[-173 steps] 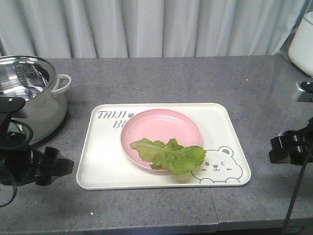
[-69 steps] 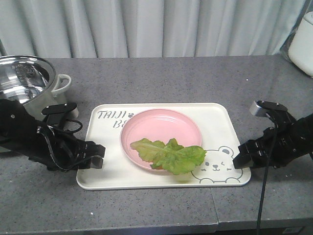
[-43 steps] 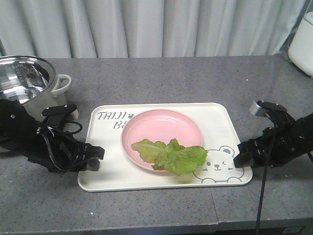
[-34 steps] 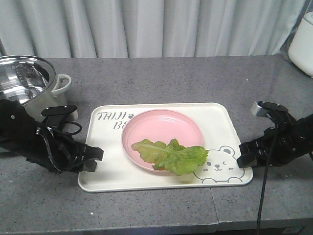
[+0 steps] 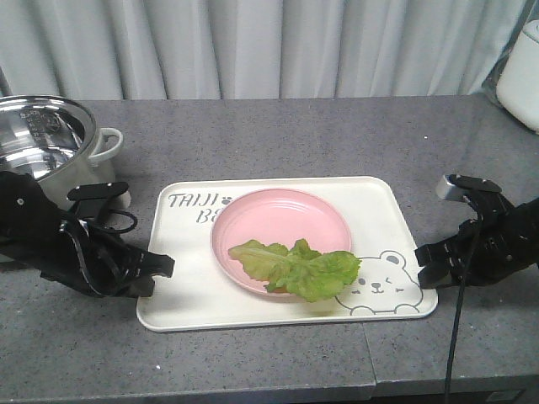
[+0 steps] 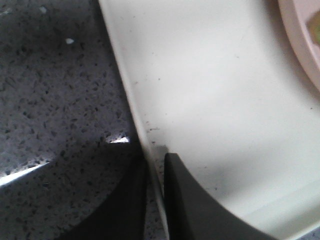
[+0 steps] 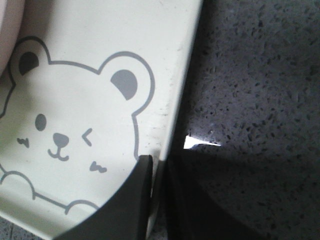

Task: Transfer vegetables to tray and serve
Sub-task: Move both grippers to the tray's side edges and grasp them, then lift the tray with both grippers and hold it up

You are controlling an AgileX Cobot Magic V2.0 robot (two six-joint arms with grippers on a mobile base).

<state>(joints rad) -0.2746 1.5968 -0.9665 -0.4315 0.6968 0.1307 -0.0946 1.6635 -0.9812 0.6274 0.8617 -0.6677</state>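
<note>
- First, at the far left a steel pot (image 5: 42,143) stands on the desk (image 5: 278,135), close to the left arm but apart from the tray (image 5: 379,202).
- The left gripper (image 5: 160,268) is at the tray's left edge. The wrist view shows its fingers (image 6: 185,200) pinching the thin rim, one on the inner side and one on the outer.
- In the middle, the lettuce (image 5: 299,268) lies on a pink plate (image 5: 278,223) that stands on the tray. One leaf hangs over the plate's near right rim towards the bear drawing (image 7: 65,130). The transfer looks done, so the step in hand is likely carrying the tray off to serve.
- The right gripper (image 5: 424,268) is at the right edge, just beside the bear. Its fingers (image 7: 125,205) are likewise clamped on the rim, one each side.
- I cannot tell whether the tray is already clear of the desk.
- To do this well, both arms should probably rise at the same pace and keep the tray level. The plate sits loose and could slide, and the overhanging leaf could slip off.
- Both holds are shallow pinches on a narrow lip, so slow, smooth motion with the arms kept the same way apart seems wise.
- At the far right corner a white appliance (image 5: 522,71) stands well apart from the tray.
</note>
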